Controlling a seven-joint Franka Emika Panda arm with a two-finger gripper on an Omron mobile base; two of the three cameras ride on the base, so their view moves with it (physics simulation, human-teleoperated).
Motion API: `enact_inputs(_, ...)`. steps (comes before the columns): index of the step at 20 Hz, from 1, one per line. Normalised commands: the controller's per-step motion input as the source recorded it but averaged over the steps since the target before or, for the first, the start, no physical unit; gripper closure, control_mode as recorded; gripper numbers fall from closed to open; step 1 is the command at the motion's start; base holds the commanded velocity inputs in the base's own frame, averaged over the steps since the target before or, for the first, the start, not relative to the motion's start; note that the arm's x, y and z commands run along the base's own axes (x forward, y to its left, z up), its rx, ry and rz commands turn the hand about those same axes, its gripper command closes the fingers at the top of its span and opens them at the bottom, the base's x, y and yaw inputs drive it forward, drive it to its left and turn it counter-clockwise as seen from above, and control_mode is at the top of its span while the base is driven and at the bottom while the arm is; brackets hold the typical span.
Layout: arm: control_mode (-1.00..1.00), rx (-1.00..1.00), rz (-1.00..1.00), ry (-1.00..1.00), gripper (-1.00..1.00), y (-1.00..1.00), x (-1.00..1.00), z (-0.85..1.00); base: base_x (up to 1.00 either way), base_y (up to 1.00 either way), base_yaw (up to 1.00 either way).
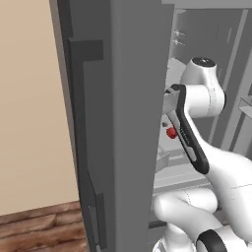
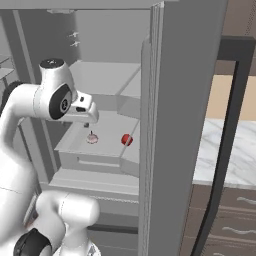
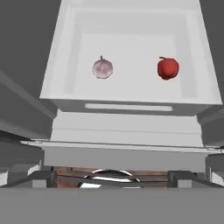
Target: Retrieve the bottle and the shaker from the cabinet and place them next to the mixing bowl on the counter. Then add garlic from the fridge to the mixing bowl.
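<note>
The fridge stands open with my arm reaching inside. A pale pinkish garlic bulb lies on a light grey inner shelf, left of a red round fruit. In the right base view the garlic sits just below my hand. My gripper hovers above the shelf's front edge, open, fingertips wide apart, nothing between them. The bottle, the shaker, the cabinet and the mixing bowl are out of view. A strip of white marble counter shows right of the fridge.
The open grey fridge door stands close on the arm's right, another door panel on its left. More shelves lie above the garlic. Brown base cabinets sit under the counter, wooden floor at the left.
</note>
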Motion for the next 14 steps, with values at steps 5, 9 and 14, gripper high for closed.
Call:
enact_inputs(5, -1.00, 0.00, 0.08, 0.11, -1.00, 0.00, 0.38, -0.71, 0.00, 0.00, 0.00)
enact_inputs(9, -1.00, -0.01, 0.01, -0.08, -1.00, 0.00, 0.04, -0.56, 0.00, 0.00, 0.00)
enact_inputs(14, -1.00, -0.05, 0.00, -0.27, -1.00, 0.00, 0.00, -0.22, 0.00, 0.00, 0.00)
